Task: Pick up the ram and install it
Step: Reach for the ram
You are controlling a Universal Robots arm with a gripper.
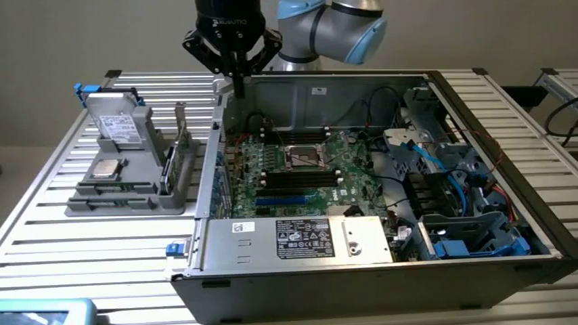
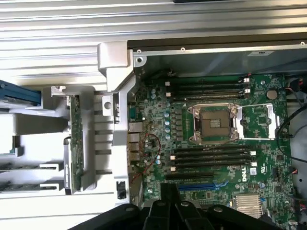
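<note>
Gripper (image 1: 239, 82) jaws together, nothing held, hanging over the PC case (image 1: 361, 288) at its far wall. Ram (image 1: 170, 169) sits on edge in the grey fixture (image 1: 99, 203) just beside the case, well apart from the gripper.

Lab: robot arm (image 1: 336, 24), opened computer case (image 1: 361, 292)

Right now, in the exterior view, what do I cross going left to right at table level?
gray parts holder → ram standing on edge in the holder's slot → motherboard inside the open case → drive cage
</note>
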